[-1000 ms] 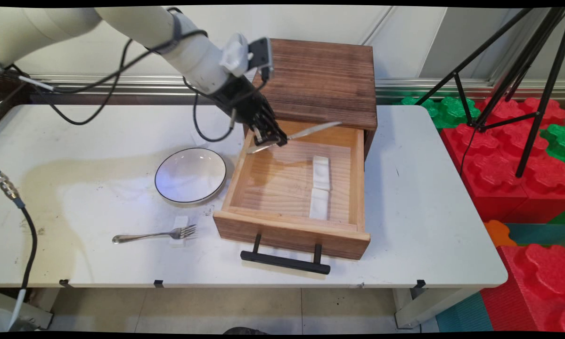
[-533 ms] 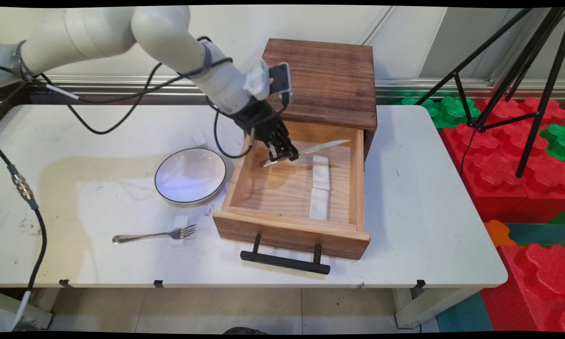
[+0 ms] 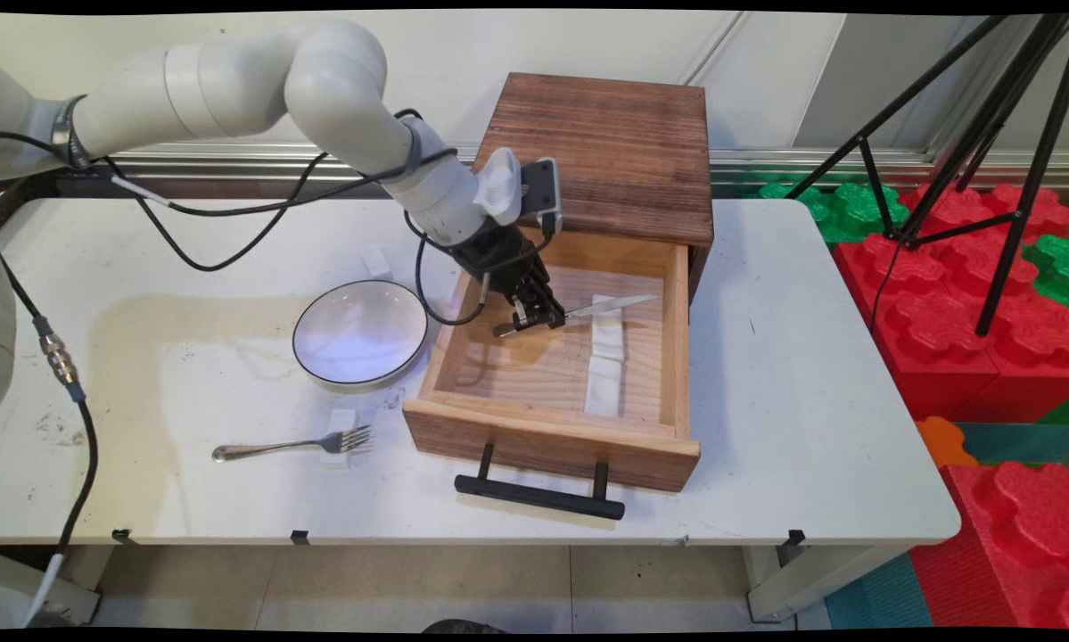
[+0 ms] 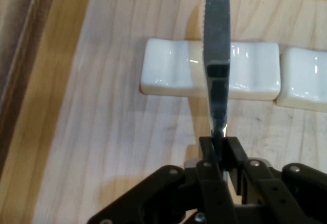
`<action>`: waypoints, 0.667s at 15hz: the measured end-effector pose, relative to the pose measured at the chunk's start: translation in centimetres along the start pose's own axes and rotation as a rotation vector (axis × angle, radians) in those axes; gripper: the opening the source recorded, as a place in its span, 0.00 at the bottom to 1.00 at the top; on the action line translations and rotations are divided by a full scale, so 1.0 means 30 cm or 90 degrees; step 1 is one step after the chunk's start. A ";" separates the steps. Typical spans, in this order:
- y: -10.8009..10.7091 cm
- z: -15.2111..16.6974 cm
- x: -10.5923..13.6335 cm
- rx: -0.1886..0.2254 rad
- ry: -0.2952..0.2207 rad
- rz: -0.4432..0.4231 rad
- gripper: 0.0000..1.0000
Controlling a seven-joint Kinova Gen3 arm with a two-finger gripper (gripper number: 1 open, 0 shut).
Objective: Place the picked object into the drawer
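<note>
My gripper (image 3: 538, 316) (image 4: 218, 144) is shut on a silver knife (image 3: 607, 307) (image 4: 216, 45), held by its handle inside the open wooden drawer (image 3: 670, 357). The blade points right, just above the farther of two white rests (image 3: 607, 337) (image 4: 168, 70) lying end to end on the drawer floor. The nearer rest (image 3: 603, 385) (image 4: 306, 81) lies beside it. I cannot tell whether the blade touches the rest.
The drawer belongs to a dark wooden cabinet (image 3: 610, 152) at the table's back. A white black-rimmed bowl (image 3: 360, 333) sits left of the drawer. A fork (image 3: 293, 443) lies near the front with its tines on a small white rest (image 3: 341, 426). A black tripod (image 3: 971, 134) stands at the right.
The gripper carried the knife from the drawer's back left corner down and to the right, into the drawer, lowering the blade over the farther white rest.
</note>
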 end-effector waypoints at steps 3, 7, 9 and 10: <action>-0.002 0.030 -0.008 0.000 -0.001 0.005 0.00; -0.006 0.052 -0.010 0.001 0.004 0.010 1.00; -0.009 0.059 -0.009 0.003 0.006 0.012 1.00; -0.011 0.059 -0.009 0.004 0.008 0.014 1.00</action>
